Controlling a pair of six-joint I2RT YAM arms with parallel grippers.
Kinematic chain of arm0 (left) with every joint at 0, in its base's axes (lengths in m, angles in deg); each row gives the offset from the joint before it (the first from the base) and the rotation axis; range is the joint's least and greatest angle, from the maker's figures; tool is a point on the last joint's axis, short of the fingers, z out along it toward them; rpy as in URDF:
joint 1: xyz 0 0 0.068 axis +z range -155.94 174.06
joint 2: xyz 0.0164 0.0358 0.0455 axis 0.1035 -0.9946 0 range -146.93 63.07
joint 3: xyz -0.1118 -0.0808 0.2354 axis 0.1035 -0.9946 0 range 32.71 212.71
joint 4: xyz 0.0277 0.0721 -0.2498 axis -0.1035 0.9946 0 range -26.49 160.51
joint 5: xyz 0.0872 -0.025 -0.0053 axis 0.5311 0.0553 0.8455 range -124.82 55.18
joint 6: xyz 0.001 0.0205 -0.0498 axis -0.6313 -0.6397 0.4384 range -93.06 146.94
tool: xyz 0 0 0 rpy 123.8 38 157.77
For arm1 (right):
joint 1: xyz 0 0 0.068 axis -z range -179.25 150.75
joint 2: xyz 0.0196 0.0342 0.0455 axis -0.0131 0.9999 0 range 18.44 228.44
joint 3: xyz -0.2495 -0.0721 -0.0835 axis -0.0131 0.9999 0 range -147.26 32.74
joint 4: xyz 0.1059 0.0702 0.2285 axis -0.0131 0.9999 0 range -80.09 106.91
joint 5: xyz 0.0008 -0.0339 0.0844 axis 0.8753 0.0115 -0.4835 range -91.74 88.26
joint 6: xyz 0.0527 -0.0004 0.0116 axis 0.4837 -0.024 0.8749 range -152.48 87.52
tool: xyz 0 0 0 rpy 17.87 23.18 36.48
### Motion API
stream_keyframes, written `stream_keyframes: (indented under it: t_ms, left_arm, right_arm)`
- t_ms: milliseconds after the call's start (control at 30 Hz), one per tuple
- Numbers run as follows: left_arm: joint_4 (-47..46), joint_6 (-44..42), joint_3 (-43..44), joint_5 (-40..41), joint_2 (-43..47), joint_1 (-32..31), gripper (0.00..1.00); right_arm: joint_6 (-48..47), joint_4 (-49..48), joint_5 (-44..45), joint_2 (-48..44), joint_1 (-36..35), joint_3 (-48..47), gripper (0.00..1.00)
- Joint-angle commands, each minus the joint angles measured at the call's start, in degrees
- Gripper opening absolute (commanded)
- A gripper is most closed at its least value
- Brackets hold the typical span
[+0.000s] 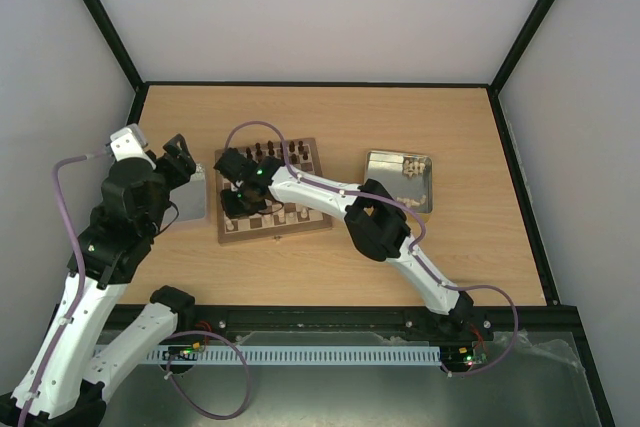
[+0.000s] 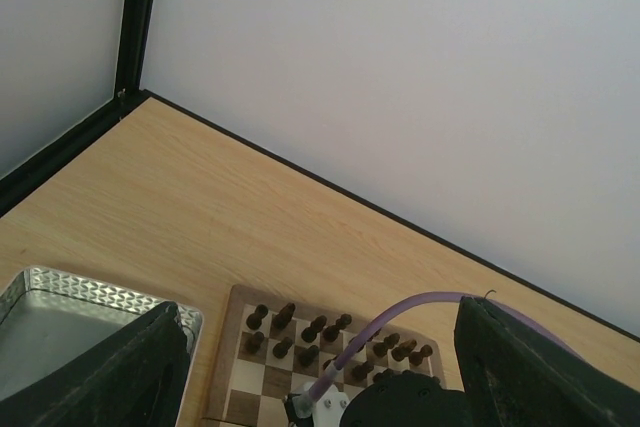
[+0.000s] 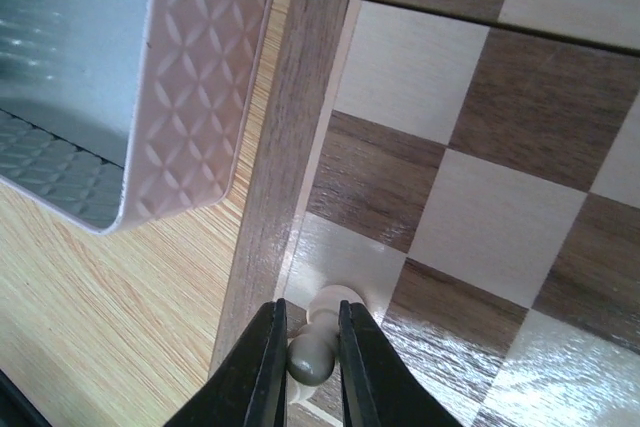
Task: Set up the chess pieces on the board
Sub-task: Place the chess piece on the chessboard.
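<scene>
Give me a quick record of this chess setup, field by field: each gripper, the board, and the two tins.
Right gripper: shut on a round-headed pale piece, its base on a light edge square of the board
Left gripper: open, empty, above the left tin
Dark pieces: two rows along the board's far side
Right tin: holds loose pale pieces

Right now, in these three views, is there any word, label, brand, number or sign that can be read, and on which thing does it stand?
None: no text can be read in any view.
The board, the left tin, the right tin and the pale piece in the right gripper bear no print.
The green light on the right arm is a lamp, not a sign.
</scene>
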State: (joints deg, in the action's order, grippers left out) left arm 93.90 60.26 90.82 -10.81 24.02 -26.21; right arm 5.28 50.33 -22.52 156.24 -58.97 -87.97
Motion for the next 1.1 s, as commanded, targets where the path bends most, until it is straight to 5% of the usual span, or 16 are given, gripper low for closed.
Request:
stream_keyframes:
  t_ms: [0, 733, 1067]
  left_arm:
    - [-0.2, -1.1, -0.4, 0.5, -0.1, 0.2, 0.74]
    - [1.1, -1.8, 3.1, 0.1, -0.5, 0.2, 0.74]
    - [-1.3, -4.4, 2.4, -8.3, -0.2, 0.2, 0.75]
  right_arm:
    - [0.3, -2.5, 0.0, 0.4, -0.3, -1.0, 0.13]
    - [0.8, -5.0, 7.0, -3.9, 0.0, 0.0, 0.29]
    - [4.2, -14.8, 20.0, -28.4, 7.6, 25.4, 0.31]
